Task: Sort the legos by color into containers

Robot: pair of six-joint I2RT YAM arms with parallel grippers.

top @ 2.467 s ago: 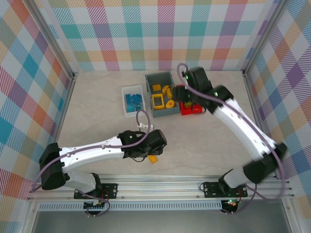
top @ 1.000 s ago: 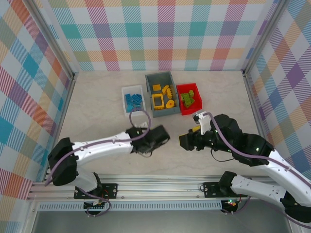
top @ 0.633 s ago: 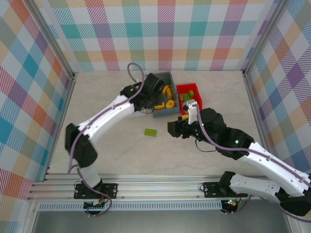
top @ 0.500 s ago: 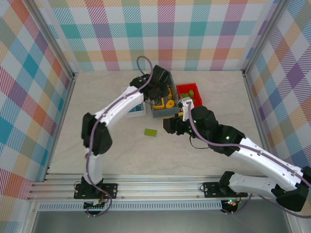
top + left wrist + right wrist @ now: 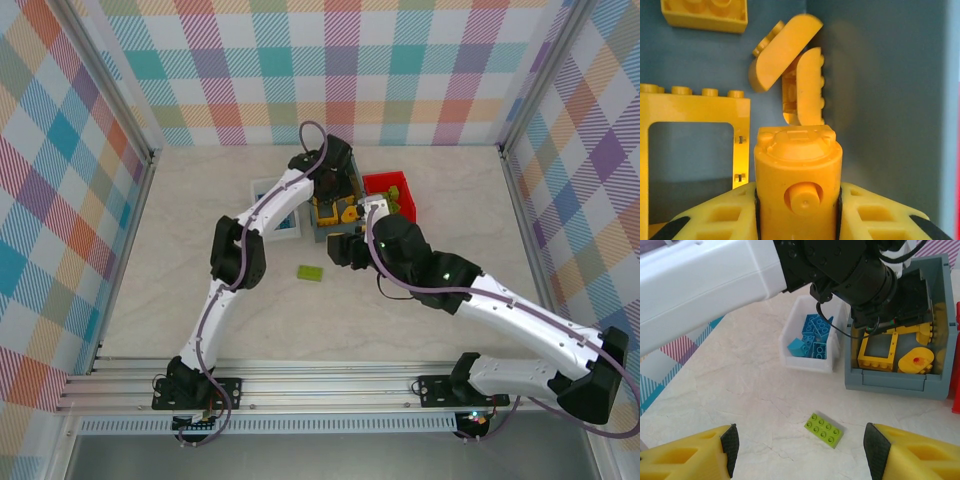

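My left gripper (image 5: 798, 200) is shut on a round yellow lego (image 5: 798, 170), held low inside the grey bin (image 5: 880, 75) next to the hollow yellow frame (image 5: 690, 105) and two rounded yellow bricks (image 5: 785, 50). From above, the left gripper (image 5: 330, 197) reaches into the grey bin (image 5: 342, 234). One green lego (image 5: 824, 430) lies flat on the table, and my right gripper (image 5: 800, 450) hangs open above it, a finger on each side. It is the same green lego (image 5: 309, 272) just left of the right gripper (image 5: 340, 250). Blue legos (image 5: 812, 335) fill the white tray (image 5: 810, 362).
The red bin (image 5: 396, 181) with green bricks stands right of the grey bin (image 5: 895, 382), its edge (image 5: 956, 390) at the right wrist view's border. The left arm (image 5: 715, 280) stretches over the white tray (image 5: 262, 185). Bare table lies around the green lego.
The left arm swung from the table's front up into the grey bin, carrying the yellow lego. The right arm left the red bin and came over the green lego.
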